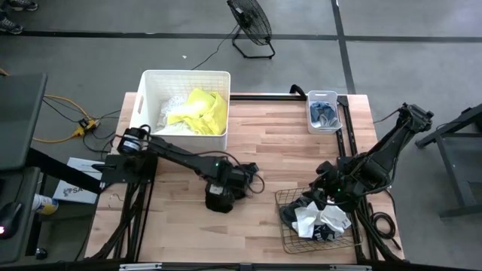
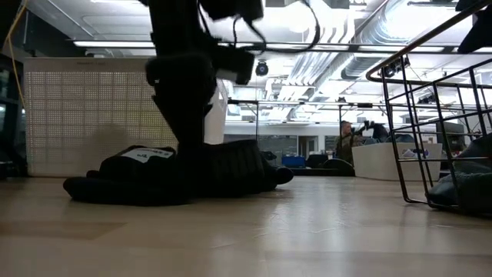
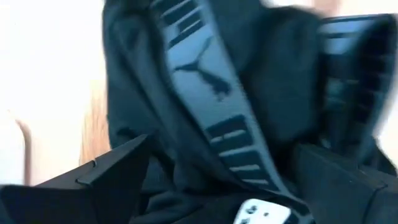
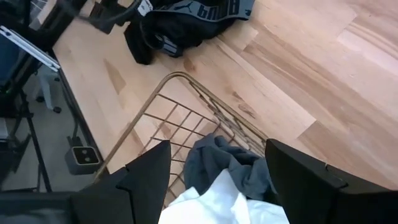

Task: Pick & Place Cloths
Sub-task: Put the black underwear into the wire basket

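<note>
High view shows a white rigid plastic tub at the far left of the pale wooden table, holding a crumpled neon yellow cloth beside a pale white one. At the far right edge sits a small clear plastic box with grey-blue socks inside. Near the right front corner stands a brown wire basket, filled with a bunched white cloth and dark grey fabric heaped together. In the middle of the table lies a black garment with a white-printed waistband, flat on the wood, well apart from both the tub and the basket. The left gripper is down on this garment; the left wrist view shows its two dark fingers standing apart with the black fabric between and beyond them, not pinched. From table height the same garment sprawls low on the surface with the left arm rising from it, and the basket's wire wall stands at the right. The right gripper hovers over the basket's far left part; its wrist view shows its fingers spread apart above the white and grey fabric, clamped on nothing.
</note>
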